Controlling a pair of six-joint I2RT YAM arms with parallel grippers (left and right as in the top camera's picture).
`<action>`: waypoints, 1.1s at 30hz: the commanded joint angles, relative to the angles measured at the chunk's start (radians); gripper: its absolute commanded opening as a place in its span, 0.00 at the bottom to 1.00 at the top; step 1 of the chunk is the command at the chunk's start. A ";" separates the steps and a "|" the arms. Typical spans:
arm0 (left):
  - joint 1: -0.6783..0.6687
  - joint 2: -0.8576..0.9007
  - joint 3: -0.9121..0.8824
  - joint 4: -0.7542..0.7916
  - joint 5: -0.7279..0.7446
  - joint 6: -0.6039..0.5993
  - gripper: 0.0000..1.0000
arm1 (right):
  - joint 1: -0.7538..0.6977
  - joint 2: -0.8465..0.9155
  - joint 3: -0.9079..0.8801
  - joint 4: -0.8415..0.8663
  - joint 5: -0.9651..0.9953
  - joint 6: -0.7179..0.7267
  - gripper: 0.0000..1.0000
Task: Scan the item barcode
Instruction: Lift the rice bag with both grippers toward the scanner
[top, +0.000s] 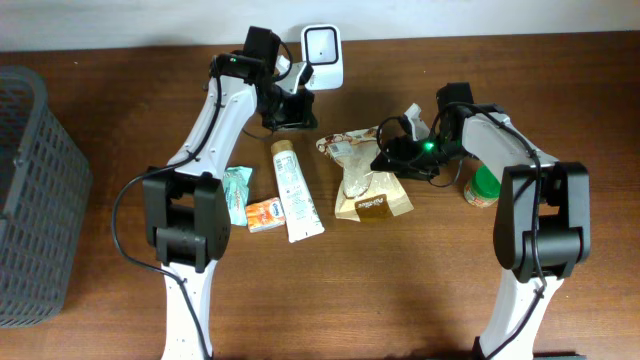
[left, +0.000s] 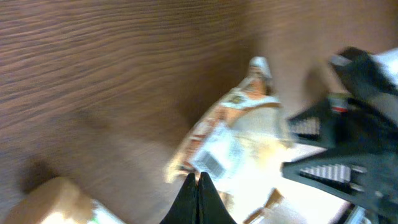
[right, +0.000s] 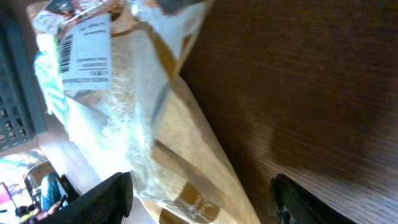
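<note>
The item is a clear and tan bag of grain lying flat on the table right of centre. Its white barcode label faces up near the bag's top end. My right gripper is open at the bag's upper right edge. In the right wrist view its fingers stand wide apart over the bag, gripping nothing. The white scanner stands at the back. My left gripper is shut and empty just below the scanner, and its fingertips point down toward the bag.
A white tube, an orange packet and a green packet lie left of the bag. A green-lidded jar stands right of it. A grey basket fills the left edge.
</note>
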 joint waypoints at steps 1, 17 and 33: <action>-0.015 -0.067 0.058 -0.036 0.150 0.045 0.00 | 0.004 0.012 0.006 0.008 -0.041 -0.041 0.69; -0.199 0.026 -0.312 0.134 -0.088 -0.209 0.00 | 0.072 0.040 -0.008 -0.007 -0.043 -0.017 0.69; -0.103 -0.029 -0.229 0.084 -0.004 -0.114 0.00 | 0.166 0.162 -0.009 0.243 -0.028 0.452 0.05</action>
